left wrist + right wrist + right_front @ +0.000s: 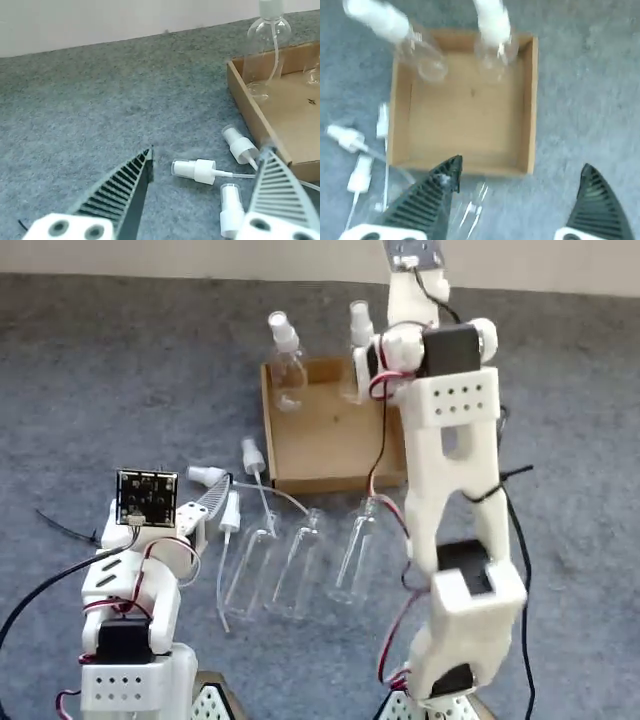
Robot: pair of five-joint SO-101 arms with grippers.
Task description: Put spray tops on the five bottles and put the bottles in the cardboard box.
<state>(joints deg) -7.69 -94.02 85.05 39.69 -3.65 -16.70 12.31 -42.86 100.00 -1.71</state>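
While 2 capped bottles (287, 375) stand in the cardboard box (330, 482), 3 uncapped bottles (300, 560) lie near it, necks far. Left gripper (207, 156), fingers (130, 185) apart, sits nearest the 3 loose spray tops (197, 171); right gripper (521, 167), fingers (420, 205) apart, hangs above the box.

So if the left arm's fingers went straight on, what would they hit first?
Probably the loose spray top lying on the carpet between its open fingers, though depth is hard to judge.

Bottles, five in all: two capped bottles (286, 370) (358, 335) and three uncapped bottles (250, 565) (300, 565) (358, 555). Loose spray tops (252, 453) (208, 477) (230, 512): three. Cardboard box (330, 440): one.
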